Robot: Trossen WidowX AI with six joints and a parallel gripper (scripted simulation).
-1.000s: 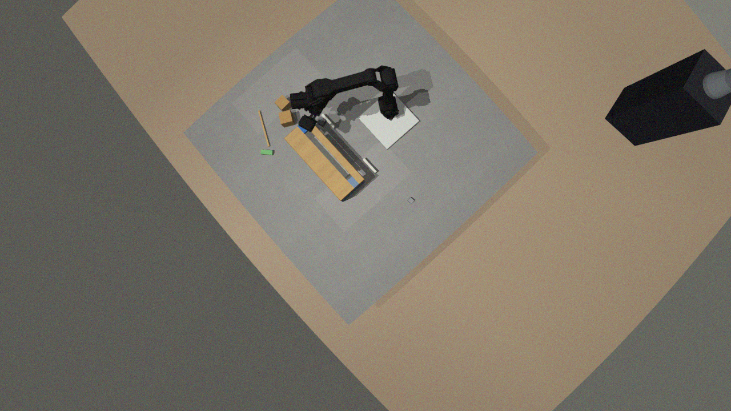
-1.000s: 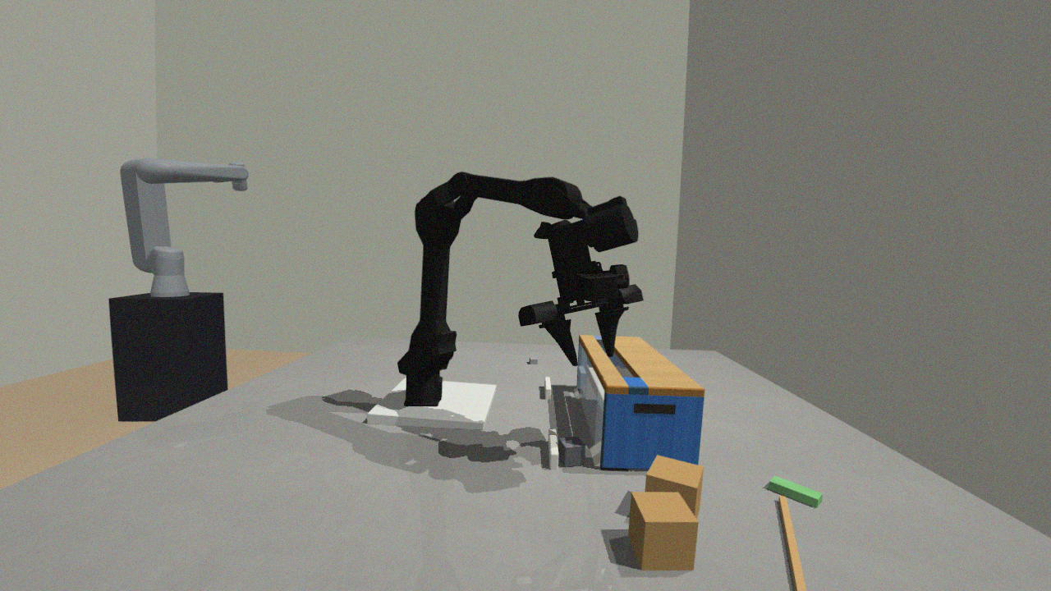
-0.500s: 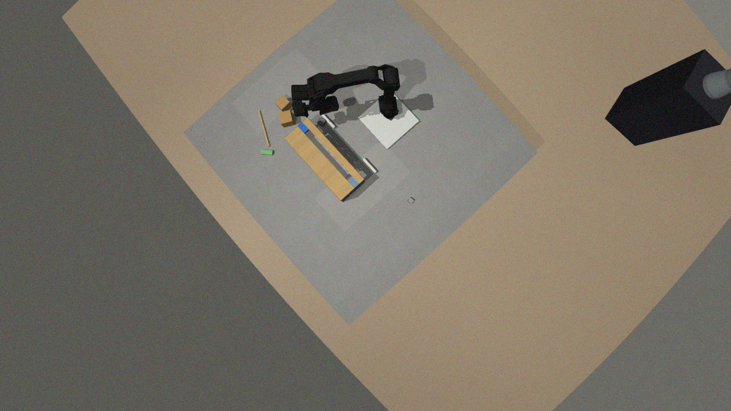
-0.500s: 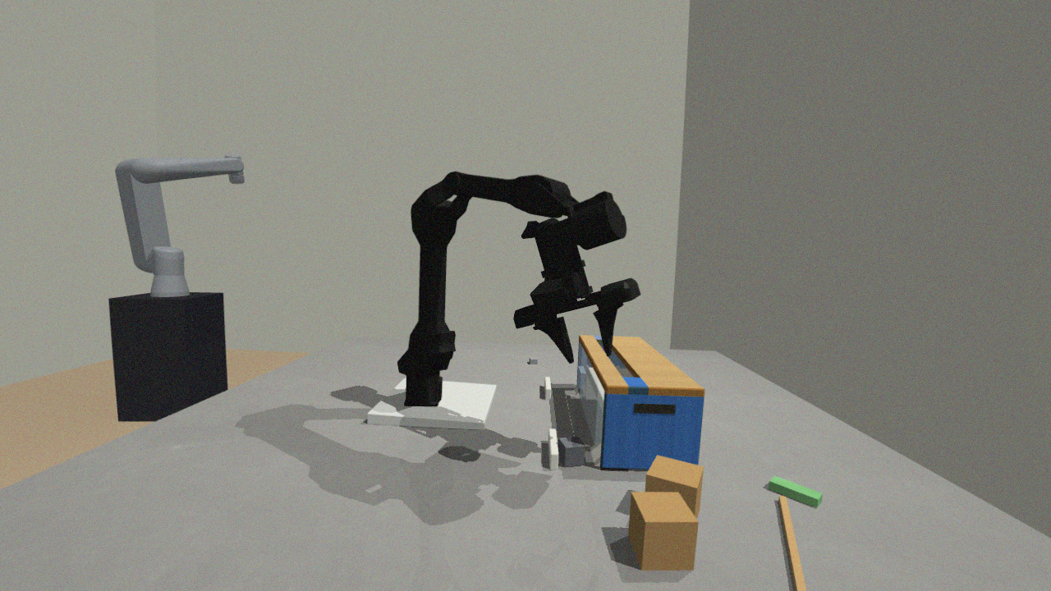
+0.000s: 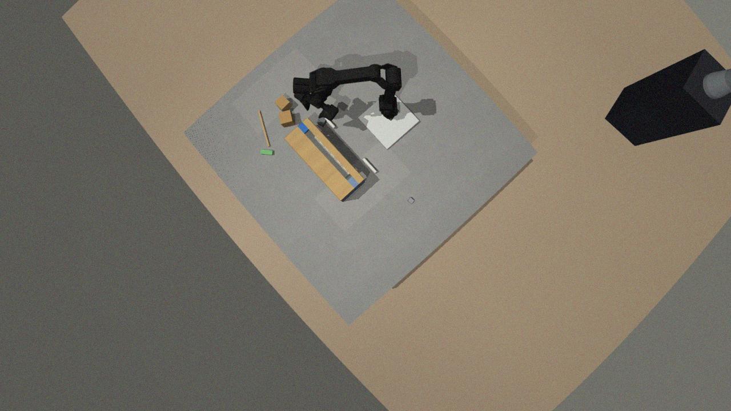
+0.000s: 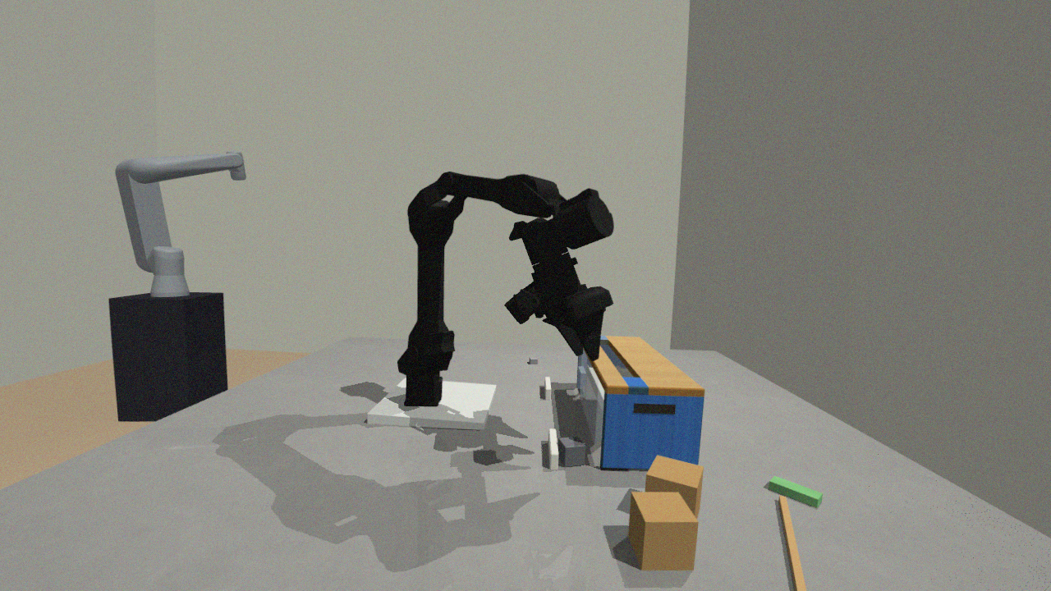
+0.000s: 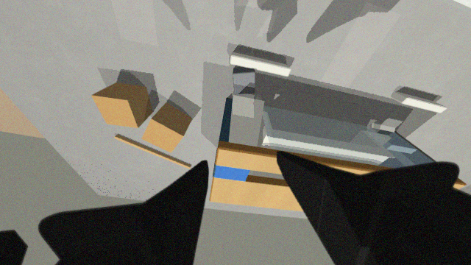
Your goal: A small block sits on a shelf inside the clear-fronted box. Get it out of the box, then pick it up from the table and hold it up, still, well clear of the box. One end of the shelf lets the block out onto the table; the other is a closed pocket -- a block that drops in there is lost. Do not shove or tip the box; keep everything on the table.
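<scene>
From the exterior view, two tan cubes (image 6: 663,540) sit nearest on the tabletop (image 6: 220,514). At their 12 o'clock stands the box (image 6: 646,429). Above its near end the fingers (image 6: 580,332) hang released, grasping nothing. The small block (image 6: 532,360) lies far behind, at 11 o'clock.

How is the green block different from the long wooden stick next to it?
The green block is short, chunky and bright green; the wooden stick is long, thin and tan. In the top view the block lies crosswise just past one end of the stick. Both lie flat on the table, apart from the box.
</scene>
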